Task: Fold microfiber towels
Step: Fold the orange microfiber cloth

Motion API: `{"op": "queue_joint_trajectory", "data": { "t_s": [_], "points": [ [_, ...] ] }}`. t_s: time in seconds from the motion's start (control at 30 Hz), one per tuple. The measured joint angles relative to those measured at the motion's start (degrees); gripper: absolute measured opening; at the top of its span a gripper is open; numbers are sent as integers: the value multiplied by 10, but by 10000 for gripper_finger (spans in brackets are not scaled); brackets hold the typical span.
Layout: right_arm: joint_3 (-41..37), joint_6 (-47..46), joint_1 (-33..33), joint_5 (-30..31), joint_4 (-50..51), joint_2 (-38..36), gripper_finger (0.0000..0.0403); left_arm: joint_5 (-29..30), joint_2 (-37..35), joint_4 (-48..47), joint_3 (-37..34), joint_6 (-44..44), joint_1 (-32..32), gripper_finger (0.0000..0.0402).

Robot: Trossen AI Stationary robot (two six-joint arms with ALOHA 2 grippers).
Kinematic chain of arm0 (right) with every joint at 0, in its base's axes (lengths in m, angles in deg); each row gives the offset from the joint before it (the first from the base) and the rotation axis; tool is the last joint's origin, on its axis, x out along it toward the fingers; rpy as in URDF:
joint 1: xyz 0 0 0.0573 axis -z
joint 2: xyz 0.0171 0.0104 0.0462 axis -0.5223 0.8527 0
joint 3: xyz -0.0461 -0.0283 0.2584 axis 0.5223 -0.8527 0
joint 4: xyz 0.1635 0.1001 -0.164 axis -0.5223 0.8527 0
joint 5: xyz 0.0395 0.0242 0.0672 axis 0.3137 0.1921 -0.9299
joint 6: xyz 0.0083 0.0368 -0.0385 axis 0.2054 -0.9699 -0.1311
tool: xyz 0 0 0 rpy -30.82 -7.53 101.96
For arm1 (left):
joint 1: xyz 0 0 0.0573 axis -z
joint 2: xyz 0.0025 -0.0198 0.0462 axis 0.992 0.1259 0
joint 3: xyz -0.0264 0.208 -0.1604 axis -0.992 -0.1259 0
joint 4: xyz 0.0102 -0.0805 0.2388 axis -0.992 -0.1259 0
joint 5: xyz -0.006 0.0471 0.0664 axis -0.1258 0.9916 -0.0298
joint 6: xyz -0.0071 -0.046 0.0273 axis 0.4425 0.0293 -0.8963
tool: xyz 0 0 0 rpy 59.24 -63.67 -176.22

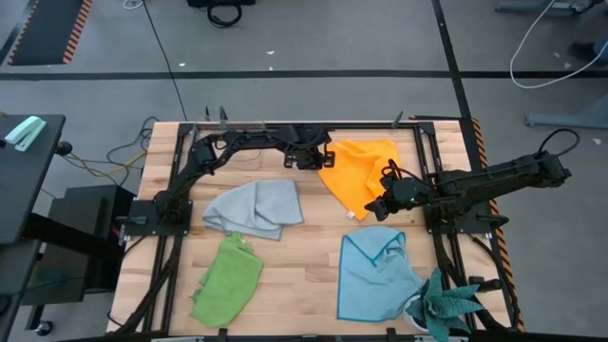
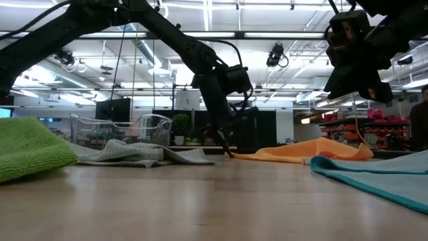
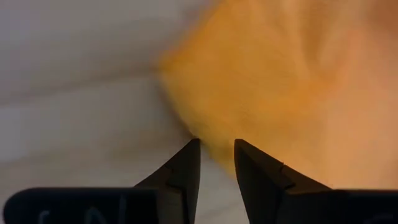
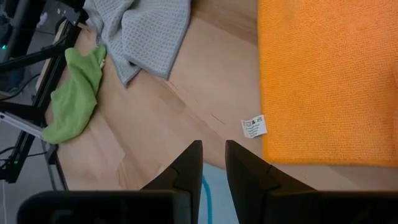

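1. Left hand (image 1: 321, 163) is lying down at the orange towel's (image 1: 361, 171) far-left corner, fingers narrowly apart, gripping nothing yet.
2. Right hand (image 1: 373, 208) is hovering between the orange and blue towel (image 1: 375, 275), slightly open, empty.
3. Grey towel (image 1: 255, 208) and green towel (image 1: 226, 278) are lying crumpled on the counter (image 1: 304, 256); no towel is looking folded.
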Motion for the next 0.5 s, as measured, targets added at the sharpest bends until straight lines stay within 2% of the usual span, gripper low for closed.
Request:
{"op": "queue_joint_trajectory", "data": {
  "t_s": [0.3,0.4,0.5],
  "points": [
    [0,1,0,0,5,0,77,2,3,6,0,0,5,100],
    [0,1,0,0,9,0,77,2,3,9,-1,-19,3,81],
    [0,1,1,1,10,0,77,7,1,13,-2,-42,3,43]
  ]
}}
